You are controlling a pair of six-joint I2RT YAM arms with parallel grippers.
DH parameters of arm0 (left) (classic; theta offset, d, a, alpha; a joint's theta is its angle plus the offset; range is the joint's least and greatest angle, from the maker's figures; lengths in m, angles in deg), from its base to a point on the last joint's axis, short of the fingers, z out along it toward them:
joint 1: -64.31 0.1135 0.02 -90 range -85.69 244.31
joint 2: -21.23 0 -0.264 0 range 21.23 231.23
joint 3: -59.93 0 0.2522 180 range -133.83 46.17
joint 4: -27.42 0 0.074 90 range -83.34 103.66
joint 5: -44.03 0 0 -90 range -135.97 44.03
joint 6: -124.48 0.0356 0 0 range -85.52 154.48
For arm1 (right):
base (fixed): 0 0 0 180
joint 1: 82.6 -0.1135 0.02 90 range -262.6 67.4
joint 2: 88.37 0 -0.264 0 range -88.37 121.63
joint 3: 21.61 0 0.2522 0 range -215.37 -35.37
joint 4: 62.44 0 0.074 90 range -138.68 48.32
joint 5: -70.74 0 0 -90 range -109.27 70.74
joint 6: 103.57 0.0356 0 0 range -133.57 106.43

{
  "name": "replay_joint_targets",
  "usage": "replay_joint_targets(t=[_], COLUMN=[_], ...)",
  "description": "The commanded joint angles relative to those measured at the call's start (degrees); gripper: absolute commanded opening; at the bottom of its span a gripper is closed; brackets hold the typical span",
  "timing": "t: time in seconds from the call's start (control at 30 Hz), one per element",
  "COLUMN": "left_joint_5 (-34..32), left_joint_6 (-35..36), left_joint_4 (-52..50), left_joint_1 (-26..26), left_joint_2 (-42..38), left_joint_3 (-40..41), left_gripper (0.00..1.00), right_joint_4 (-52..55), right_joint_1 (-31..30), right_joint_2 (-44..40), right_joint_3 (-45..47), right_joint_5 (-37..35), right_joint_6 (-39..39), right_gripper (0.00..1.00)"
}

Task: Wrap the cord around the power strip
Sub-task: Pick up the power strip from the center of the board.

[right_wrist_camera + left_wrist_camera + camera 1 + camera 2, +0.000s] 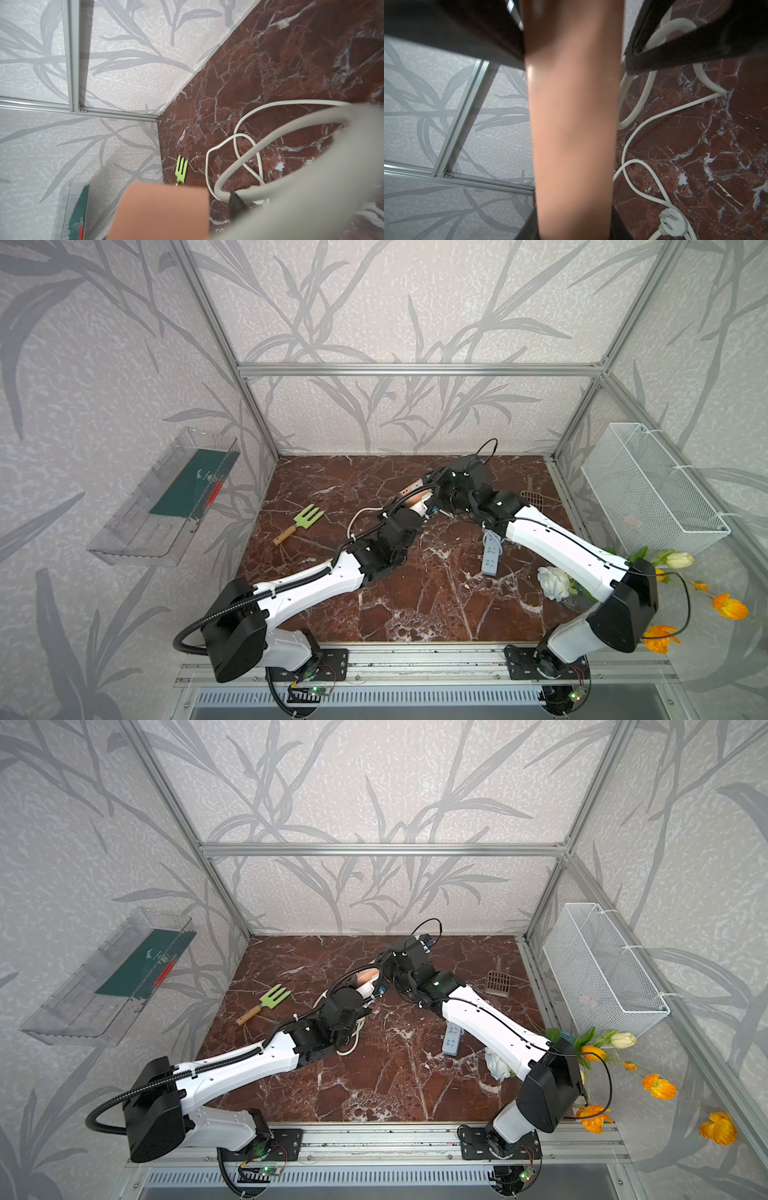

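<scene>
Left hand [575,62] clamps the peach power strip [571,128]; right hand [432,483] sits at the same strip, its fingers still open.

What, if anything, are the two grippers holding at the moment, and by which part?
The left gripper clamps the peach power strip across its sides near one end. The right gripper is at the same strip; a grip cannot be confirmed.
</scene>
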Motion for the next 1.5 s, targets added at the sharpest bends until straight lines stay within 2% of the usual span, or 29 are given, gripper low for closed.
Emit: replay_joint_targets(t=[0.0, 0.13, 0.2, 0.27, 0.33, 0.4, 0.47, 0.5, 0.57, 0.63, 0.73, 0.87, 0.97, 1.1, 1.17, 1.33, 1.37, 1.43, 1.47], left_joint_5=[-2.4, 1.6, 6.2, 11.9, 21.0, 33.5, 44.0, 51.7, 63.7, 77.8, 88.8, 97.0, 100.3, 103.1, 103.3, 102.8, 102.7, 102.8, 103.1], left_joint_6=[2.1, 0.1, -3.1, -10.2, -17.7, -24.8, -32.0, -35.7, -43.8, -53.6, -66.9, -80.4, -87.5, -97.6, -98.6, -98.1, -97.8, -97.6, -97.4], left_joint_4=[3.4, -1.2, -8.2, -18.1, -27.8, -36.1, -37.7, -38.3, -36.6, -30.3, -17.9, -4.1, 3.1, 16.8, 18.9, 18.5, 17.9, 17.2, 16.7], left_joint_1=[-0.7, -0.9, -1.0, -0.2, 2.6, 8.0, 13.2, 15.9, 20.3, 24.9, 28.0, 29.6, 30.0, 29.5, 29.4, 29.3, 29.4, 29.5, 29.5], left_joint_2=[-0.6, -3.3, -5.3, -7.1, -8.5, -8.4, -8.4, -8.2, -7.6, -7.1, -6.0, -3.8, -1.9, -0.8, -0.9, -0.1, 0.2, 0.8, 1.0], left_joint_3=[-0.9, -2.1, -4.0, -8.0, -12.8, -17.8, -20.3, -21.7, -23.6, -23.2, -19.9, -15.2, -13.4, -9.6, -8.7, -10.2, -10.9, -12.5, -13.3], left_gripper=[0.29, 0.56, 0.66, 0.79, 0.89, 0.94, 0.97, 0.98, 0.97, 0.97, 0.97, 0.97, 0.93, 0.79, 0.72, 0.33, 0.28, 0.18, 0.14], right_joint_4=[-2.8, -6.6, -8.6, -11.7, -15.0, -21.4, -26.8, -28.5, -29.6, -31.1, -32.7, -41.6, -46.8, -48.2, -48.8, -52.8, -53.8, -54.5, -54.1], right_joint_1=[2.1, 4.6, 6.6, 9.4, 12.0, 14.1, 15.2, 15.3, 15.0, 15.1, 15.1, 15.1, 15.2, 15.4, 15.7, 15.7, 15.7, 15.7, 15.8], right_joint_2=[-1.3, -2.3, -2.1, -1.2, -0.1, 0.7, 1.3, 1.3, 0.4, -1.6, -2.9, -2.8, -1.9, -0.5, 0.0, 2.6, 2.9, 3.2, 3.2], right_joint_3=[0.1, 2.2, 2.1, 2.1, 1.6, 2.0, 2.3, 2.2, 2.7, 4.6, 5.2, 6.4, 6.4, 5.7, 5.2, 3.5, 3.5, 3.6, 3.7], right_joint_5=[1.0, 2.9, 4.6, 8.8, 15.0, 25.5, 36.0, 41.0, 47.5, 50.8, 54.9, 58.3, 59.0, 57.8, 57.0, 56.8, 56.7, 56.4, 56.4], right_joint_6=[-0.6, -3.2, -6.8, -10.1, -14.9, -19.1, -20.6, -22.0, -24.7, -26.9, -27.7, -21.7, -17.4, -15.8, -15.2, -11.8, -11.0, -10.5, -10.8], right_gripper=[0.37, 0.2, 0.18, 0.17, 0.15, 0.15, 0.15, 0.16, 0.17, 0.19, 0.21, 0.21, 0.21, 0.21, 0.21, 0.21, 0.23, 0.29, 0.35])
